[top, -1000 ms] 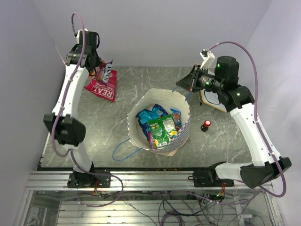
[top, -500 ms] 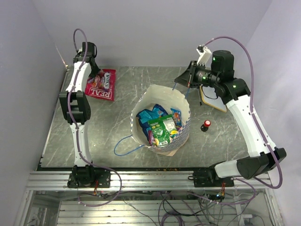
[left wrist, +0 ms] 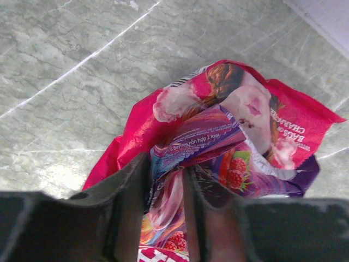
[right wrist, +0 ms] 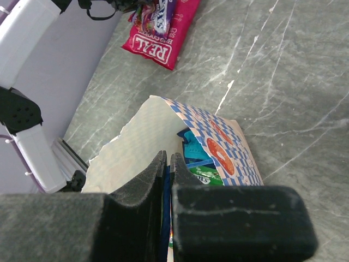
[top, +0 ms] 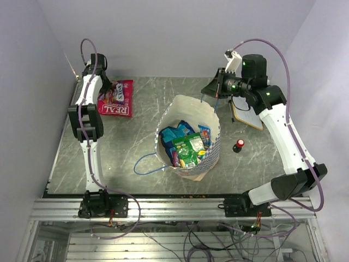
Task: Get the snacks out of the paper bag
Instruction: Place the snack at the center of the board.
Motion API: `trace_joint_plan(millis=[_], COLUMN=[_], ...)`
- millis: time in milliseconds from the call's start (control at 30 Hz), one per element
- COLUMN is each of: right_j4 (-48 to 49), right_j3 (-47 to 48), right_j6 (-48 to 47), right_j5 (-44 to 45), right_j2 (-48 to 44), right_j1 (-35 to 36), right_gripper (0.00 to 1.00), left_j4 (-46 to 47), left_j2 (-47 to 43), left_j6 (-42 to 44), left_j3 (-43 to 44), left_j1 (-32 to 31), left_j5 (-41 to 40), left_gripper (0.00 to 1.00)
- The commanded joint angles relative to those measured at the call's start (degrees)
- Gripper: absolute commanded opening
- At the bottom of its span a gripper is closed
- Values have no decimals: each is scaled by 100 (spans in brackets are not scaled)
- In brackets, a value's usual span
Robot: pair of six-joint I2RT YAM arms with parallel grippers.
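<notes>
The left gripper [left wrist: 165, 166] has its two fingers partly open and letting go of a pink-purple candy bag [left wrist: 218, 136]. The bag shows raspberries and lies crumpled between them. Under it, and touching it, is the red "REAL" packet [top: 121, 103], flat on the grey marble table [top: 136, 131] in the upper left of the overhead frame. Both packets are outside the bag and well apart from it.

The right gripper [right wrist: 168, 162] is closed almost completely. A strand of blue cord handle [right wrist: 165, 188] runs through the thin slit between its fingers. It hangs over the far rim of the paper bag [top: 191, 107], which stands open-mouthed in the middle of the overhead frame. Its cream inside faces the camera, and the blue-and-white check shows on the right flank.

Snacks still lie in the bag. A green packet [top: 188, 148] is on top near the middle, blue candy bags [top: 173, 134] are toward the left, and more bright wrappers sit along the right wall. The other cord handle [top: 144, 164] trails loose on the table at the bag's lower left.

Just right of the bag, not touching it, stands a small red-and-black knob [top: 238, 146]. Further up and right, partly under the right arm, lies a flat white board with a yellow edge [top: 246, 115].
</notes>
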Motion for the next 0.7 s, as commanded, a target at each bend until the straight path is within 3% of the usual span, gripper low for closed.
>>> trace_joint_plan(millis=[0,200,367,500,667], right_j4=[68,41,204,516,578], right_j3=[266,438,440,466,1017], right_j6=[-82,-172,-353,-1202,-1904], right_j5=[-114,-166,83,-258,105], right_j2=[88,228,217,180,369], right_j1=[18,21,22,27,14], right_gripper=[0,0,0,0,0], left_j4=[42,-22,-13,-138,-110], left_j2=[-577,-1495,-2358,-3266,-4597], left_j6=[-59,-141,-364,-347,-303], left_j3=[61,-348,-1145,-1953,-3155], left_j1=[5,2,-33,-323,-737], left_j5=[191,331,1053,1539,1958], left_gripper=[48,69,73,75,76])
